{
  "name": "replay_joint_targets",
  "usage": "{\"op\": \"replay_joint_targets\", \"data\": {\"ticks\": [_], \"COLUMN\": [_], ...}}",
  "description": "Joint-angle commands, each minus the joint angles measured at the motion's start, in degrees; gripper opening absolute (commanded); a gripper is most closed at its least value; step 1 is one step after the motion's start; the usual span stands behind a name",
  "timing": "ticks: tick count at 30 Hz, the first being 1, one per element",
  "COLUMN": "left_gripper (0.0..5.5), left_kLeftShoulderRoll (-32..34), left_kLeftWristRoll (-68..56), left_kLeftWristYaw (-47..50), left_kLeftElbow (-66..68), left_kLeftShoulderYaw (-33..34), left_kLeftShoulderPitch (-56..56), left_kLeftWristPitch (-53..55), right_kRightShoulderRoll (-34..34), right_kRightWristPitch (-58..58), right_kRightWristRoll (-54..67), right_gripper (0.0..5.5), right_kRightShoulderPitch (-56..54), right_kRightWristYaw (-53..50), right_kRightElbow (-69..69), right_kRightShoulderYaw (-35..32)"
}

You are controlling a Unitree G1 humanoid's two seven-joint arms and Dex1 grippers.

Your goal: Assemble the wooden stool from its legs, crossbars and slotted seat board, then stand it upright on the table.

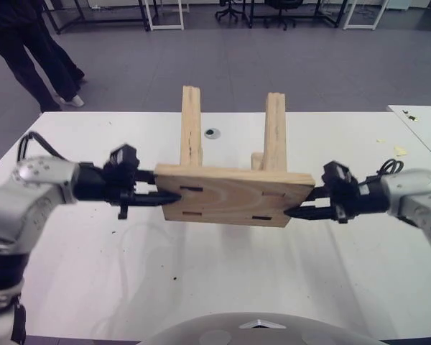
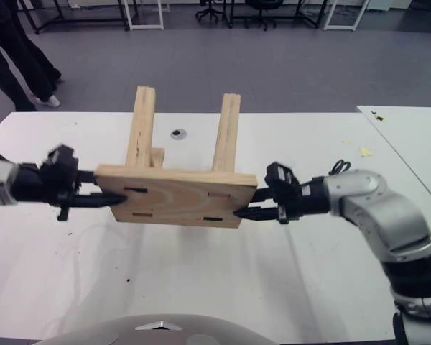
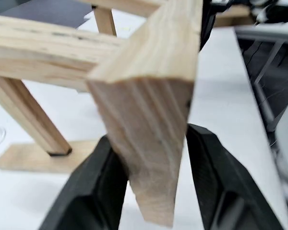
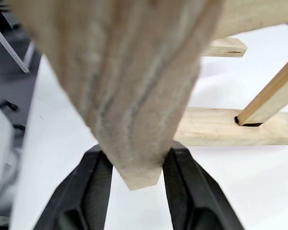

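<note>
Wooden stool (image 1: 230, 194) is gripped at seat ends by left tool (image 1: 171, 197) and right tool (image 1: 293, 213).

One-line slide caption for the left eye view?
The left gripper and right gripper clamp opposite ends of the slotted seat board, stool legs pointing away over the white table.

Wood of seat board (image 1: 230, 195): pale honey, curved grain bands, four dark slots. The legs (image 1: 191, 126): same pale wood, one with a dark streak. Both left pincer (image 1: 161, 197) and right pincer (image 1: 291, 212): matte black. White surface (image 1: 223, 280), scattered dark specks. Grey floor (image 1: 273, 65).
</note>
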Motion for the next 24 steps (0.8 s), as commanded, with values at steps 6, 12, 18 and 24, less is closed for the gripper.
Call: {"op": "replay_joint_targets", "data": {"ticks": [6,12,18,24], "left_gripper": [1.34,1.34,1.34,2.25], "left_kLeftShoulderRoll": [3.7,6.5,1.6,2.6], "left_kLeftWristRoll": [-30.0,-39.8,-34.8,-16.1], "left_kLeftWristYaw": [-17.2,-18.0,-9.2,-4.8], "left_kLeftElbow": [37.0,38.7,41.5,48.9], "left_kLeftShoulderYaw": [-16.2,-31.4,-30.1,-23.6], "left_kLeftShoulderPitch": [-40.7,-36.2,-28.8,-23.7], "left_kLeftWristPitch": [47.3,47.3,47.1,36.1], "right_kRightShoulderRoll": [-10.4,-10.0,-3.8,-2.5], "right_kRightWristPitch": [42.6,42.6,42.6,42.0], "right_kRightWristRoll": [44.8,52.5,51.0,35.5], "right_gripper": [1.34,1.36,1.36,2.08], "right_kRightShoulderPitch": [-49.6,-43.3,-31.0,-26.8], "right_kRightWristYaw": [17.9,13.4,2.5,-8.8], "right_kRightElbow": [31.0,36.7,39.9,48.6], "right_kRightShoulderYaw": [14.2,30.7,30.4,22.0]}}
